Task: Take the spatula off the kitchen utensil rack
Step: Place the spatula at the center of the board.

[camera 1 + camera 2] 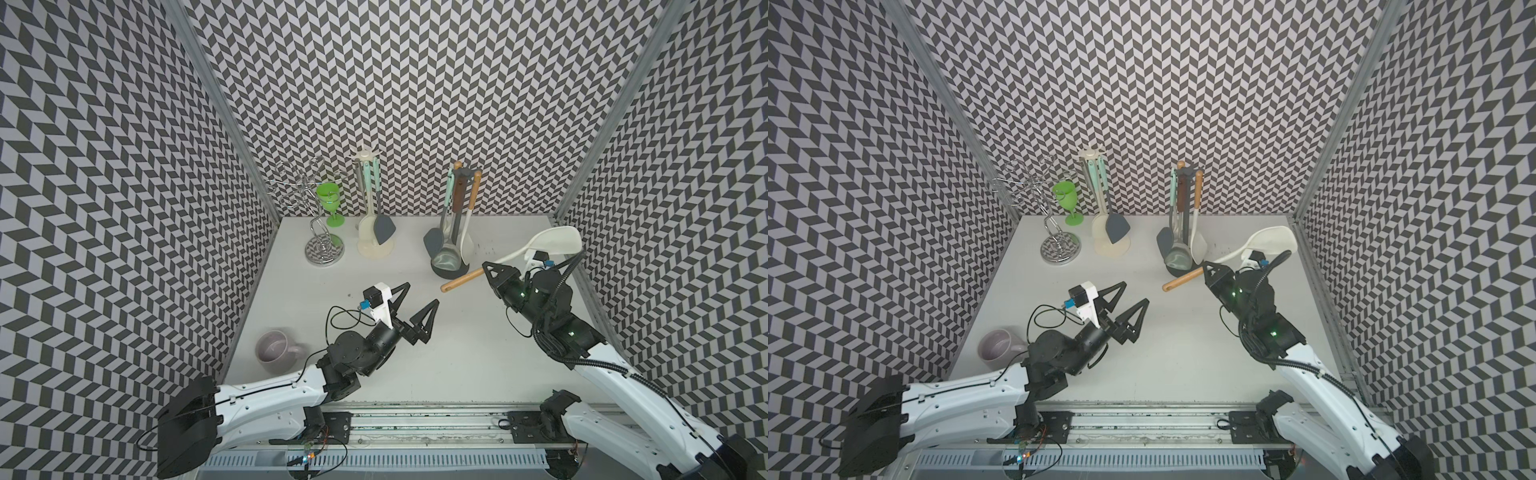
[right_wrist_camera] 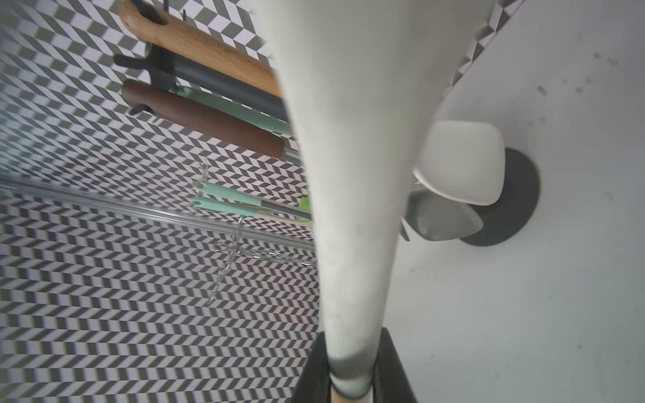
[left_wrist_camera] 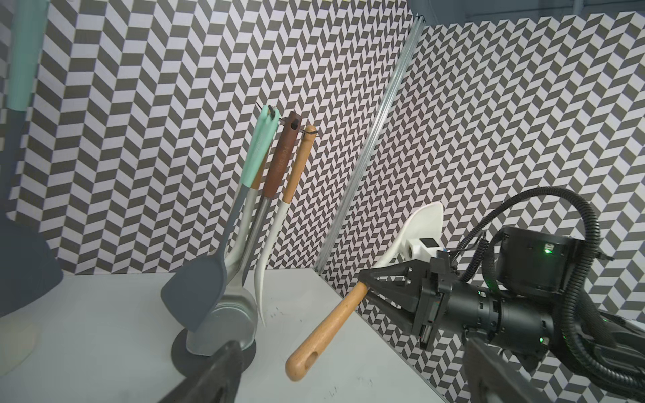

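Holding the spatula point(image 1: 557, 243) clear of the rack point(image 1: 441, 272), above the desk point(image 1: 457, 353): right gripper point(image 1: 487, 270) jaws clamped on its neck, left gripper point(image 1: 424, 292) jaws apart, empty. We reckon it's nearly done.

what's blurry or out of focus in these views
Right wrist view: the spatula, right at the lens, is soft and blocks the middle; the rack behind is sharper. Left wrist view: rack sharp, left gripper blurred at the edge. In both top views the mug looks reasonably clear.
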`<state>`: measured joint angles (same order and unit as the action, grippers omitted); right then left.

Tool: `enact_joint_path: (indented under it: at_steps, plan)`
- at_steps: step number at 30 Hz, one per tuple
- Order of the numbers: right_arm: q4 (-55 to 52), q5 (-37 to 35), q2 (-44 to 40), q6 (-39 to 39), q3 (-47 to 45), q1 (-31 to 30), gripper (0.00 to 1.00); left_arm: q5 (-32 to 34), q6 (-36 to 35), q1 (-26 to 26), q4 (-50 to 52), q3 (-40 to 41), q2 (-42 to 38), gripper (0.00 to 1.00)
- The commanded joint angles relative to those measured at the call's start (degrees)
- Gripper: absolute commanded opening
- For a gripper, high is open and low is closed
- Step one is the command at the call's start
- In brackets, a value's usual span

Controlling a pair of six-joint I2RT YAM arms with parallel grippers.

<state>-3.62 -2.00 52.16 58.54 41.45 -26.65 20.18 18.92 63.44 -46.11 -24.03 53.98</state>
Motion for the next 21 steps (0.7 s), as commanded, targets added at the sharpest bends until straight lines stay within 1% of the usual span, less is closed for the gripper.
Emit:
enact_joint_path:
  at_steps: [1, 6, 8, 9, 12, 15, 19, 21]
  plan:
    - [-3.8, -3.7, 2.5, -17.2, 3.8, 0.7, 0.0, 3.7, 0.3, -1.9, 11.7, 1.4, -3.2, 1.0]
    - [-10.0, -7.1, 7.9, -34.4, 8.5, 1.8, 0.0, -0.8, 3.0, -8.9, 17.7, 1.2, -4.2, 1.0]
    - [-13.1, -9.7, 10.1, -39.2, 10.2, 2.2, 0.0, -2.0, 3.4, -11.5, 16.3, 2.9, -3.8, 1.0]
    - [-14.6, -11.1, 11.3, -41.8, 10.9, 2.7, 0.0, -3.7, 5.8, -13.3, 15.4, 3.9, -3.6, 1.0]
    - [-18.6, -14.6, 14.0, -47.6, 12.6, 4.2, 0.0, -9.2, 9.2, -18.3, 13.6, 6.4, -2.8, 1.0]
    - [-21.6, -18.9, 15.1, -51.5, 14.2, 5.5, 0.0, -13.8, 11.5, -22.7, 13.1, 7.3, -1.6, 1.0]
    - [-21.6, -20.3, 14.1, -58.1, 13.9, 8.5, 0.0, -15.9, 12.5, -25.2, 12.5, 8.2, -1.2, 1.0]
    - [-22.3, -18.7, 14.9, -61.3, 15.0, 12.3, 0.0, -15.8, 12.9, -25.8, 12.9, 8.5, -1.2, 1.0]
